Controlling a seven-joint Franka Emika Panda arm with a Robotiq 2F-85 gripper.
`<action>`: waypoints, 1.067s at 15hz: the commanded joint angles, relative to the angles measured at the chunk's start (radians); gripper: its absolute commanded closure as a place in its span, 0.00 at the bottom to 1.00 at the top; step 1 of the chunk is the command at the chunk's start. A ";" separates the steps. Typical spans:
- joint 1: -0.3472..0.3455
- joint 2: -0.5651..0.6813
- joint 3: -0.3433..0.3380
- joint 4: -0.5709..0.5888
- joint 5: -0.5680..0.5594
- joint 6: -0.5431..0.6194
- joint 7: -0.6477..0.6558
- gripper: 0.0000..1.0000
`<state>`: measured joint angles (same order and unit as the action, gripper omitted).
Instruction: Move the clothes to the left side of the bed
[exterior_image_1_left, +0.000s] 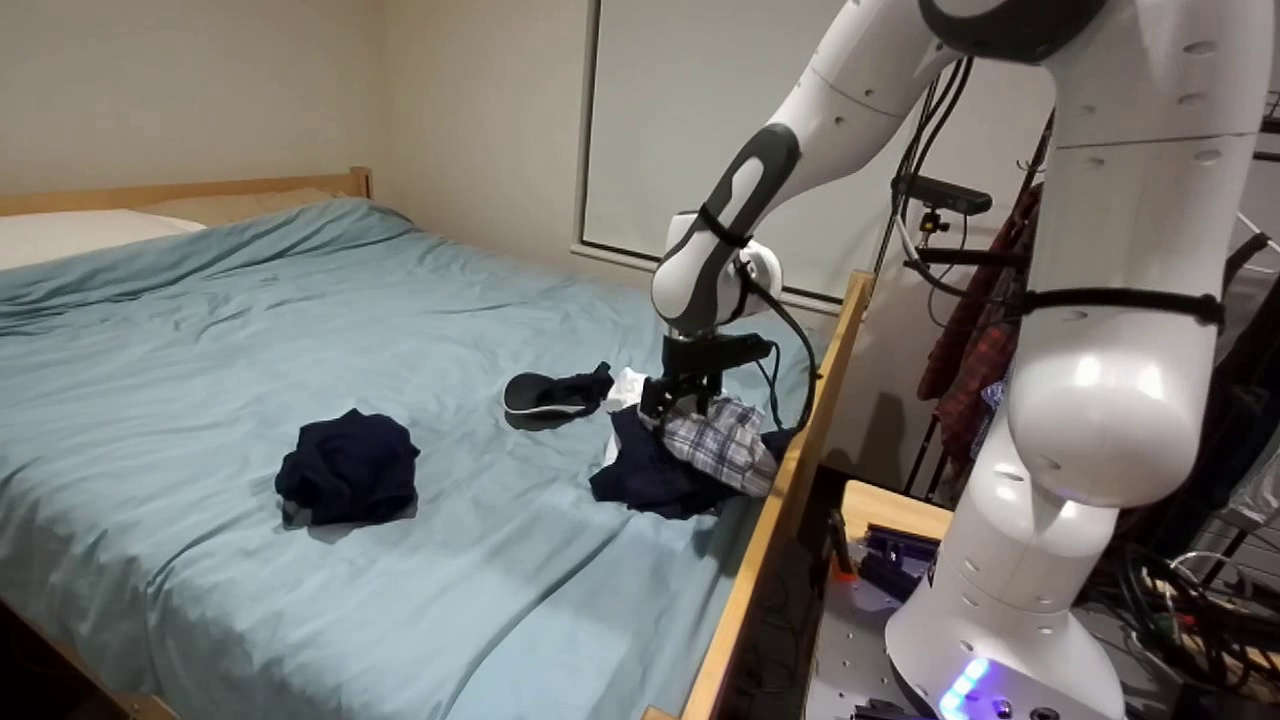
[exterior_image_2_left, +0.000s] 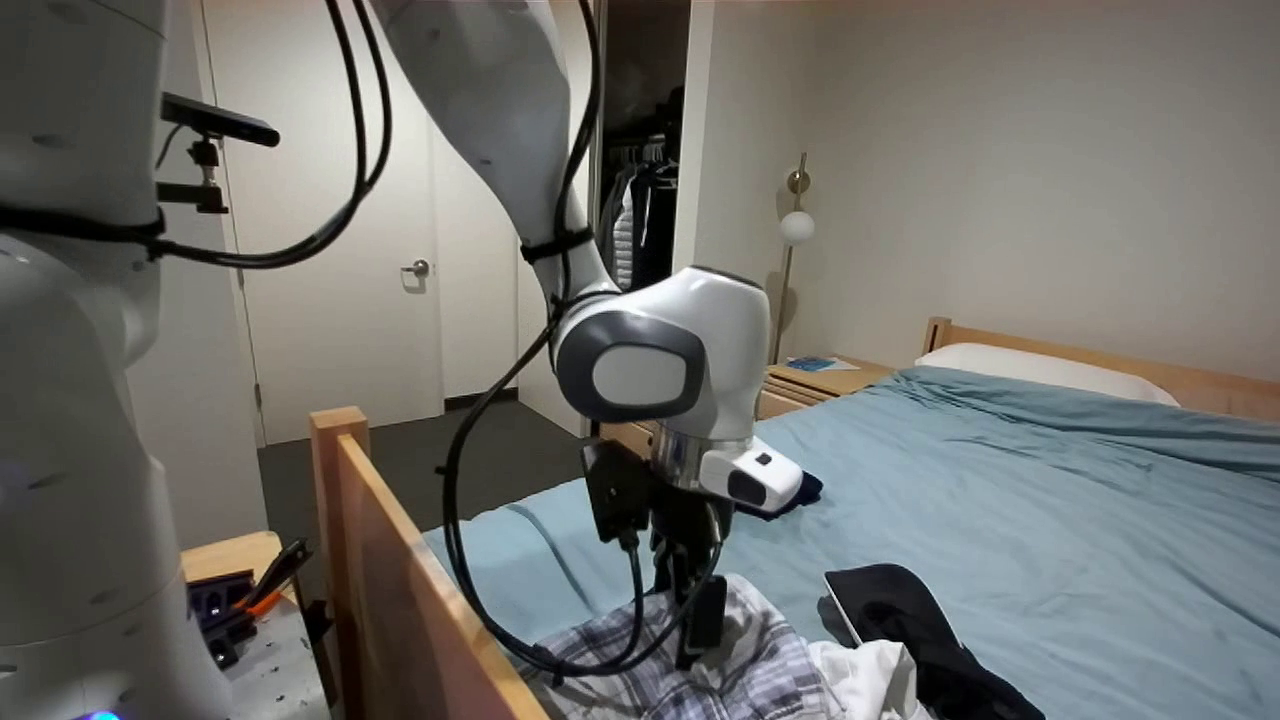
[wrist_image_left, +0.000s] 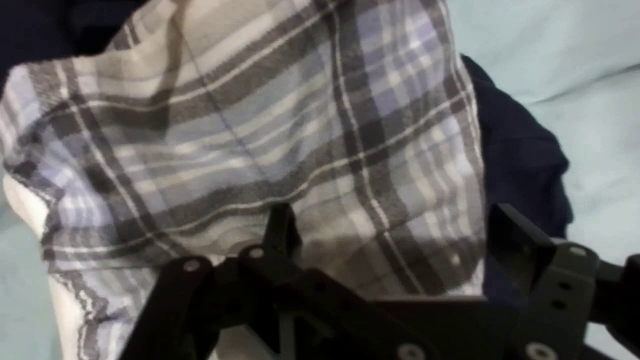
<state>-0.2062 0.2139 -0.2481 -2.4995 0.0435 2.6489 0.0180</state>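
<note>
Grey plaid cloth (wrist_image_left: 240, 140) under gripper (wrist_image_left: 395, 222), fingers (wrist_image_left: 517, 245) spread apart, paper (exterior_image_2_left: 815, 364) on nightstand (exterior_image_2_left: 850, 378) too small to read

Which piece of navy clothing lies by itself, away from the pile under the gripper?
The crumpled navy bundle, set apart on the blue sheet. The navy cloth by the gripper lies partly beneath the plaid cloth.

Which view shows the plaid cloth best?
The wrist view: the plaid cloth spreads across much of the frame, its pattern clear, though the open gripper hides part. Both exterior views show it smaller, partly behind the gripper; in an exterior view a black cable crosses in front.
</note>
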 joint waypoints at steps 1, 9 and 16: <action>-0.040 0.210 0.012 0.055 0.053 0.126 0.022 0.00; -0.117 0.267 0.105 0.089 0.149 0.153 -0.033 0.57; -0.245 0.063 0.195 -0.004 0.337 0.121 -0.153 0.93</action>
<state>-0.3894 0.3762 -0.0935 -2.4546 0.2901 2.7834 -0.0526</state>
